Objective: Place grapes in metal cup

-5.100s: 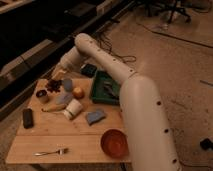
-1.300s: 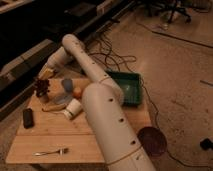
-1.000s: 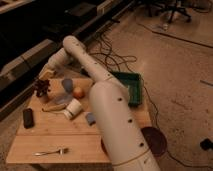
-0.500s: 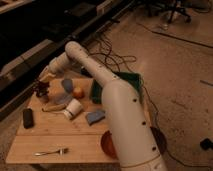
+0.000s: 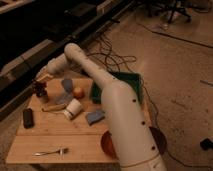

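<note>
The grapes, a dark maroon bunch, are at the table's far left corner. They are directly over the small tan metal cup, which shows only partly beneath them. I cannot tell whether the grapes rest in the cup or hang above it. My gripper is right above the grapes, at the end of the white arm reaching in from the right.
A grey-blue cup, an orange fruit, a tipped white paper cup and a blue cloth lie mid-table. There are also a black object, a fork, a green tray and a red bowl on the wooden table.
Five seconds ago the gripper was further right and already held the grapes. In the last second the gripper has stayed over the grapes and cup, sinking slightly.
</note>
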